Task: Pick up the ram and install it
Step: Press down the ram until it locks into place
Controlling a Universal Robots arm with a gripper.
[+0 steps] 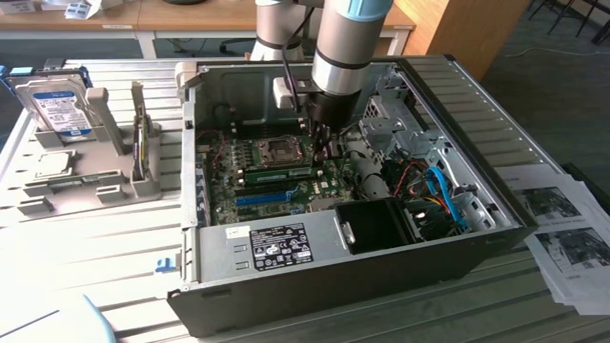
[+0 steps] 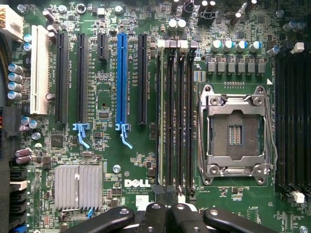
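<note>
Gripper (image 1: 319, 146) inside open computer case (image 1: 333, 286), jaws shut tight.
Hung low over the motherboard (image 2: 104, 155), fingertips (image 2: 182, 221) pressed together, nothing seen between them. Showed the ram (image 1: 281, 172), a long green stick, apparently seated edge-on in a memory slot near the empty processor socket (image 2: 235, 133), one end just by the fingertips.

The setting is a robotics lab or computer-assembly test bench inside an office-type room. An open desktop computer case (image 1: 333, 236) lies on a slatted metal table (image 1: 114, 236). A grey parts rack (image 1: 86, 179) holds a hard drive (image 1: 59, 107). Wooden desks (image 1: 124, 18) stand on carpet at the far side. Printed sheets (image 1: 567, 236) lie at the exterior view's right.
</note>
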